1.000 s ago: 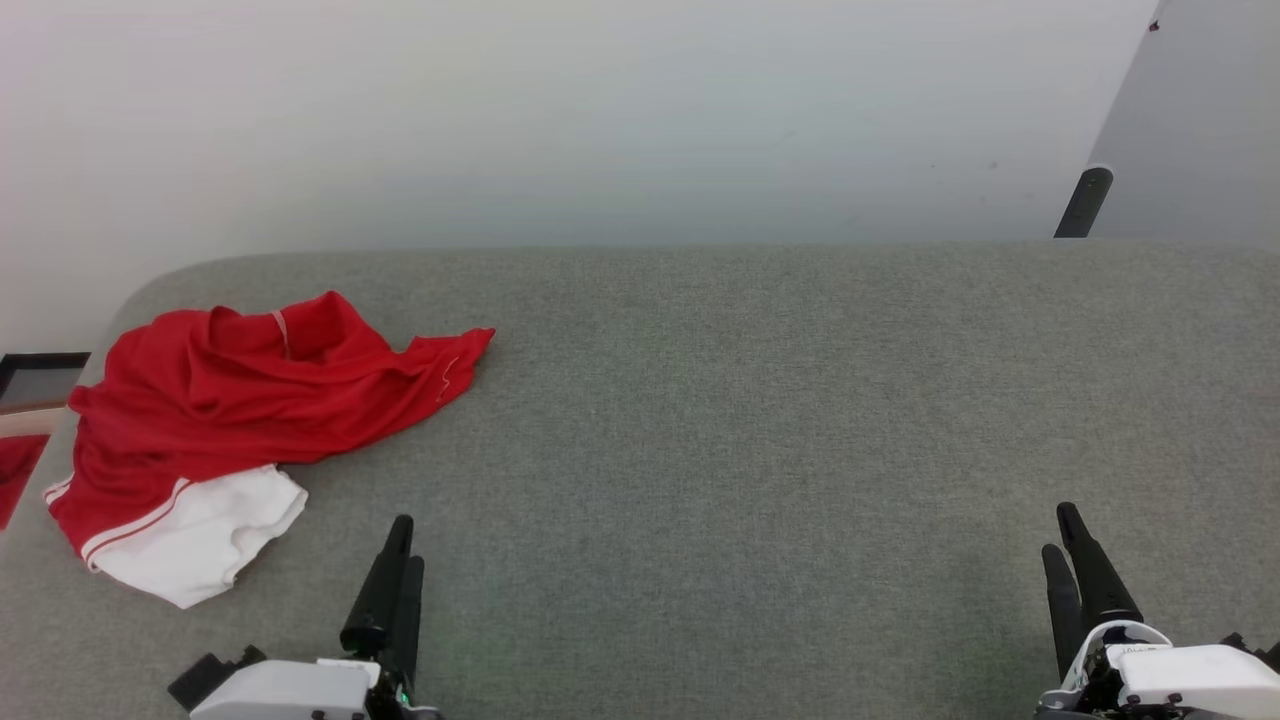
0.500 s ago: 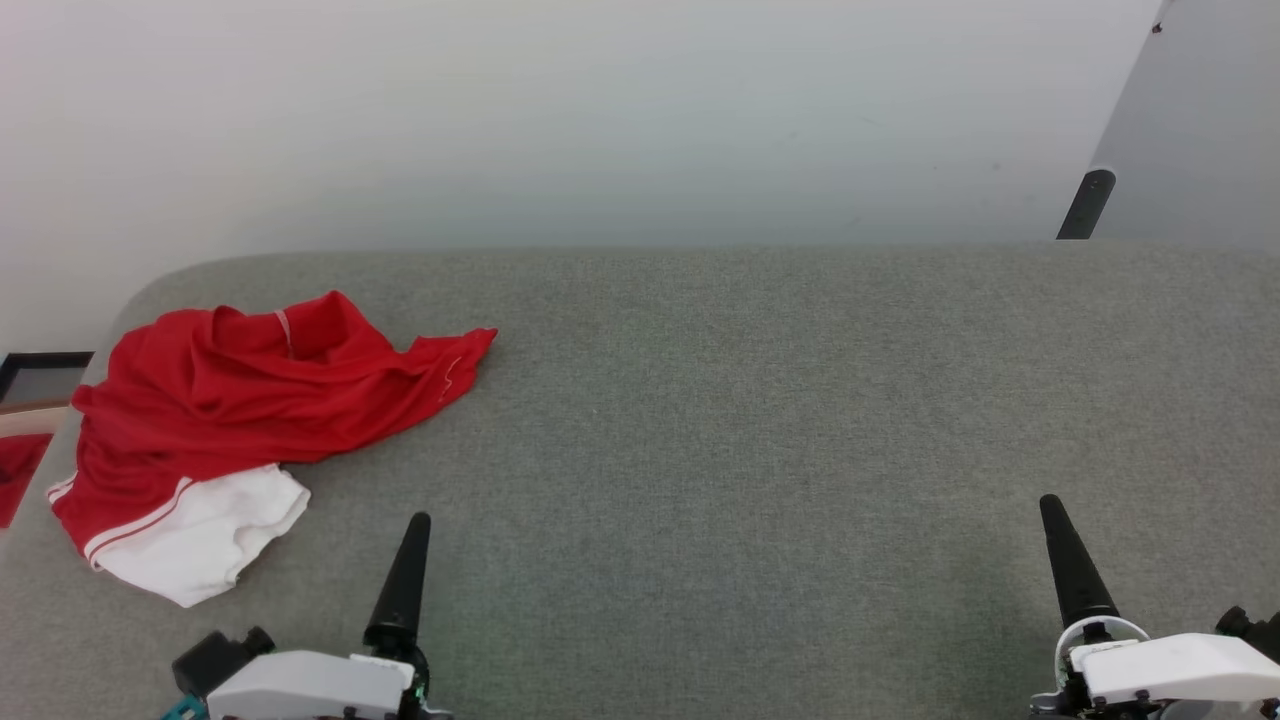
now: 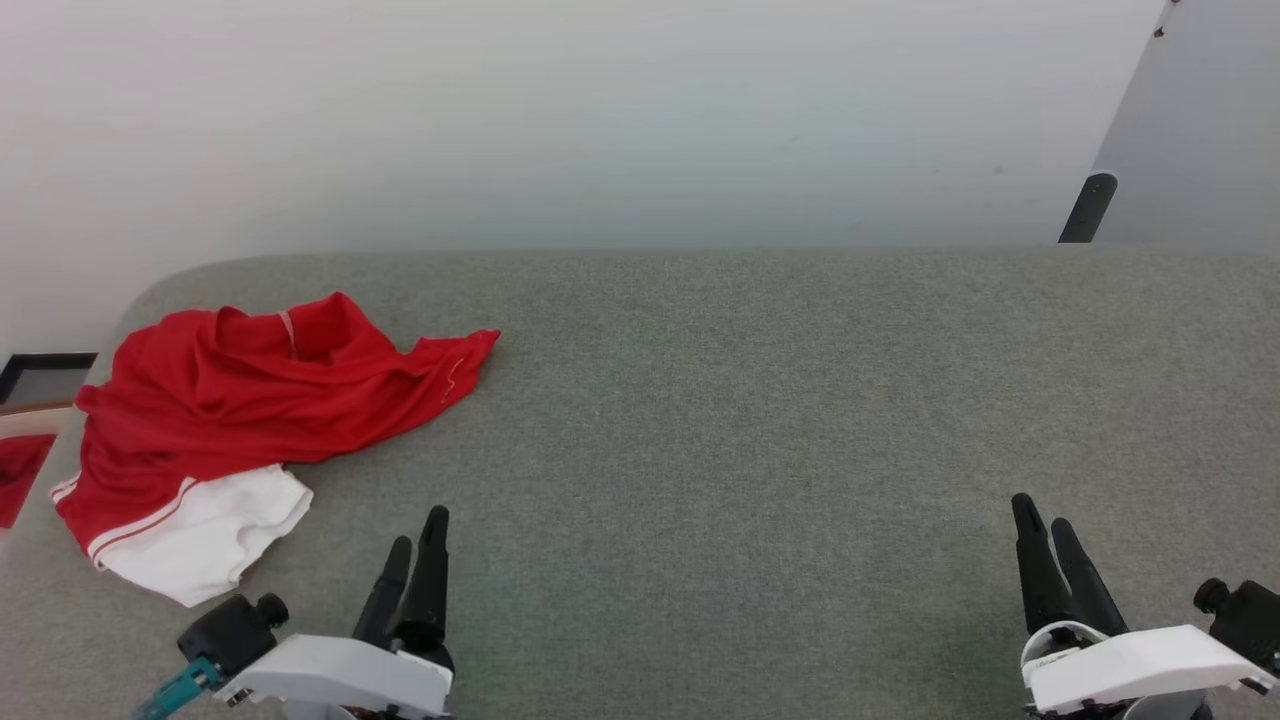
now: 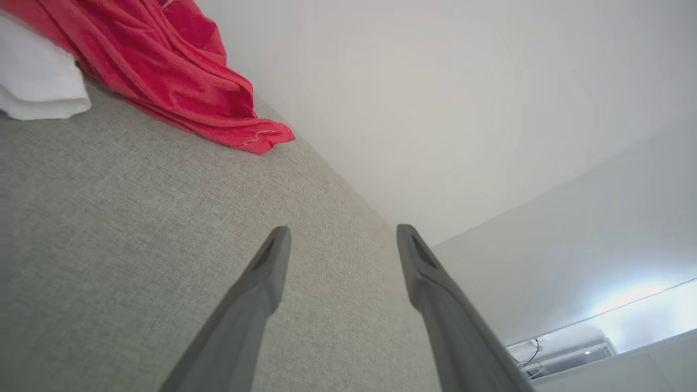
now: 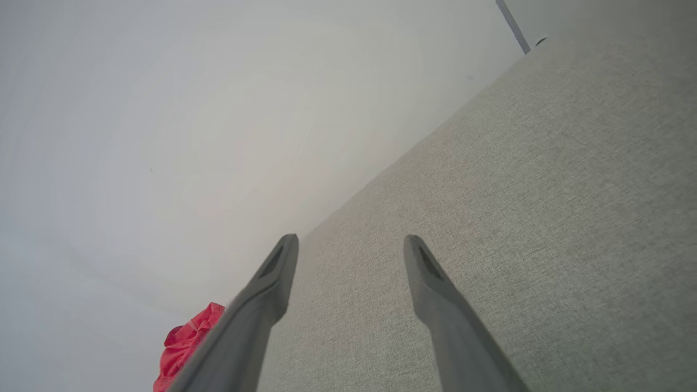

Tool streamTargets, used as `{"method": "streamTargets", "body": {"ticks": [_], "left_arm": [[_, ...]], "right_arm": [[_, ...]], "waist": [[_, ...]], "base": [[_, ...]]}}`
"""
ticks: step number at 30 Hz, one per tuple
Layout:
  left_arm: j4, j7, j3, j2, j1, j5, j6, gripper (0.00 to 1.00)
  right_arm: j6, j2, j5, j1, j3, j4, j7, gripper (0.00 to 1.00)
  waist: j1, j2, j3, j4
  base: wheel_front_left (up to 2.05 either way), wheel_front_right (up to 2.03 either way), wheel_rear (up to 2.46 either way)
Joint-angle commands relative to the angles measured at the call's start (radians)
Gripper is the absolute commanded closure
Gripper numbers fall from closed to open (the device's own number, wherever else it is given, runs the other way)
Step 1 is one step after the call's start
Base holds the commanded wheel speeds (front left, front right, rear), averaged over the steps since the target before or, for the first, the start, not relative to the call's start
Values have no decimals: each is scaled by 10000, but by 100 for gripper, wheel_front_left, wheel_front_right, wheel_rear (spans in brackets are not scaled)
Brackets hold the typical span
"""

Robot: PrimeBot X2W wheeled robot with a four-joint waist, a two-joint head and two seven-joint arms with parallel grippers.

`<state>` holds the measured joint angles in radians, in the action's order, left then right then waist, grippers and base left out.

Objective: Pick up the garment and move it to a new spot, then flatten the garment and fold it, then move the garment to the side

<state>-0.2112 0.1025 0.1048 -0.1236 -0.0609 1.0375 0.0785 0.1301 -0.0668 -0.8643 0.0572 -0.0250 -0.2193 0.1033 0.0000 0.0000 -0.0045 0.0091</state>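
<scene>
Grey fabric surface [image 3: 760, 400] bears the crumpled garment [image 3: 250, 390] at left; left pincer [image 3: 418, 530] and right pincer [image 3: 1040, 512] stand parted, empty.

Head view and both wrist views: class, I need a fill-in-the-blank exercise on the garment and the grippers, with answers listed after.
The garment lies crumpled toward the robot's ____ on the grey surface.
Its visible sleeve is ____.
The left gripper and the right gripper are both ____, touching no cloth.
Missing words: left, white, open.
</scene>
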Motion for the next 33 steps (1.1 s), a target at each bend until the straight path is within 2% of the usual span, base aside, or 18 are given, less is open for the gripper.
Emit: {"method": "streamTargets", "body": {"ticks": [1, 18, 33], "left_arm": [[124, 95, 19, -38, -150, -424, -34, 0], [631, 568, -435, 281, 74, -4008, 152, 0], [985, 902, -779, 496, 428, -5878, 338, 0]], "right_arm": [[6, 7, 436, 158, -1, 155, 88, 0], [6, 158, 3259, -12, 236, 257, 563, 0], [7, 174, 4624, -236, 261, 395, 900, 0]], "waist": [[0, 0, -6, 2], [0, 0, -127, 97], [0, 0, -262, 160]], "base": [[0, 0, 0], [0, 0, 0], [0, 0, 0]]}}
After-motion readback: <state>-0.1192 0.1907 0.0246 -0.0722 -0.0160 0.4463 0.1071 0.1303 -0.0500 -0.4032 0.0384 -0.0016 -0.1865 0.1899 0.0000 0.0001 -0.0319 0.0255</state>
